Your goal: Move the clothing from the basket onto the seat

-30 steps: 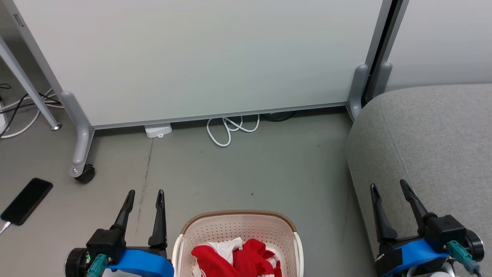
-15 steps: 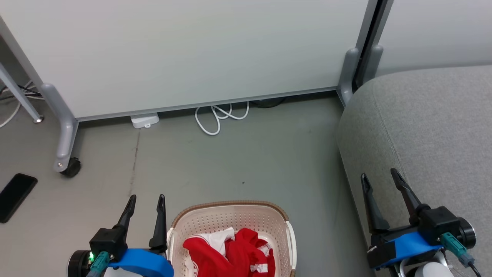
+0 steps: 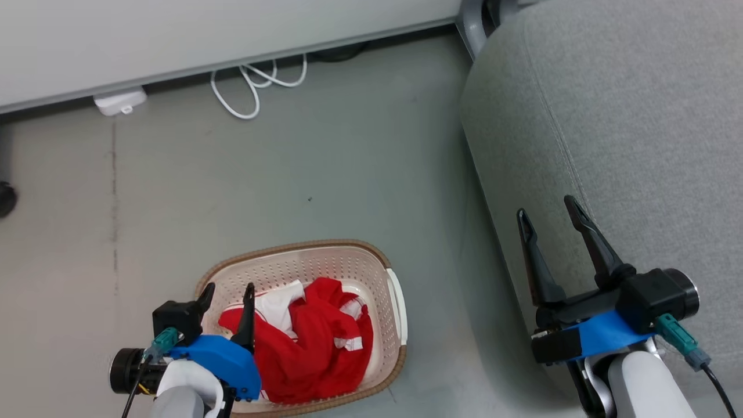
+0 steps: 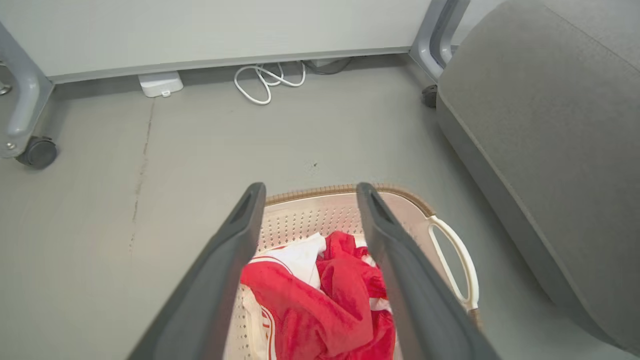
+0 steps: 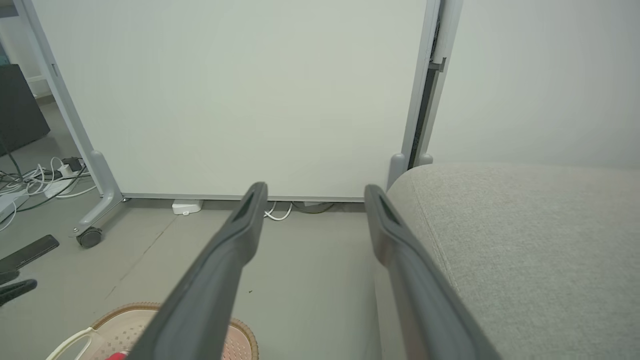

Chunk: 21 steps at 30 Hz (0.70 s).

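The red clothing (image 3: 313, 342) with white trim lies bunched in the cream basket (image 3: 302, 261) on the floor, at the lower middle of the head view. My left gripper (image 3: 227, 288) hangs open above the basket's left side, its fingers over the clothing's left edge, holding nothing. From the left wrist the clothing (image 4: 320, 300) shows between and below the open left gripper (image 4: 307, 192), inside the basket (image 4: 310, 217). My right gripper (image 3: 545, 209) stands open and empty over the front edge of the grey seat (image 3: 638, 116). The right wrist view shows the right gripper (image 5: 315, 192), seat (image 5: 525, 240) and basket rim (image 5: 170, 307).
A white partition wall (image 3: 203, 35) on wheeled feet stands behind, with a coiled white cable (image 3: 255, 87) and a white adapter (image 3: 119, 100) at its base. A castor (image 4: 35, 152) and dark phone (image 5: 27, 252) lie to the left. Grey floor (image 3: 348, 174) separates basket and seat.
The head camera has tilted down and turned, so the whole scene has slid up and left. My left gripper now hangs over the basket's left side instead of beside it.
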Available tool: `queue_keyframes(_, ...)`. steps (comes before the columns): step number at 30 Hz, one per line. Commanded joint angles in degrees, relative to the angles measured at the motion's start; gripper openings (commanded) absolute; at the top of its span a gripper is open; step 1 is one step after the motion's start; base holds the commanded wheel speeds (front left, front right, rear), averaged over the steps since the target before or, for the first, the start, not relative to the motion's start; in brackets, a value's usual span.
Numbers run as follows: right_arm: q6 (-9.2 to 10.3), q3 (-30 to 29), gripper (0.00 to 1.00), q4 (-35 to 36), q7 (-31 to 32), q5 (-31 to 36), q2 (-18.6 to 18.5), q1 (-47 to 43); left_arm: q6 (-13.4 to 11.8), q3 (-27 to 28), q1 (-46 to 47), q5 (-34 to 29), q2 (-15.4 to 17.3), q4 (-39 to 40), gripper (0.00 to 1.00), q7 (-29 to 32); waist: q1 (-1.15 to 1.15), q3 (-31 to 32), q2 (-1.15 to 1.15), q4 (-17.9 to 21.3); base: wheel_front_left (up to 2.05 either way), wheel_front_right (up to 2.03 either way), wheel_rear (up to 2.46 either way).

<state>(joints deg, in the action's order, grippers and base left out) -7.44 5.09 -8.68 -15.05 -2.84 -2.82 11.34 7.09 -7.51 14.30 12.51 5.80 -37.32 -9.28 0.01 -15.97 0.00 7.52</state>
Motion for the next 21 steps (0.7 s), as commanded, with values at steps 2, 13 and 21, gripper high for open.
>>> queue_keyframes(2,-0.06,0.47,1.0,0.92,-0.19,-0.89,-0.12,1.8,0.28,-1.6,2.63,-0.75,1.03,-1.66,1.0,0.47,-0.01,-5.69,0.0,4.13,0.0,0.0,0.0)
queue_keyframes(13,-0.06,2.29,1.0,2.82,-0.19,-3.84,-0.11,5.57,0.39,-9.86,9.5,-0.25,5.12,-10.07,1.0,2.6,-0.01,-14.03,0.0,8.6,0.0,0.0,0.0)
queue_keyframes(21,-0.06,2.87,1.0,4.37,-0.19,-5.89,-0.11,7.46,0.4,-12.8,15.46,2.39,7.63,-14.9,1.0,6.36,-0.01,-20.63,0.0,11.39,0.0,0.0,0.0)
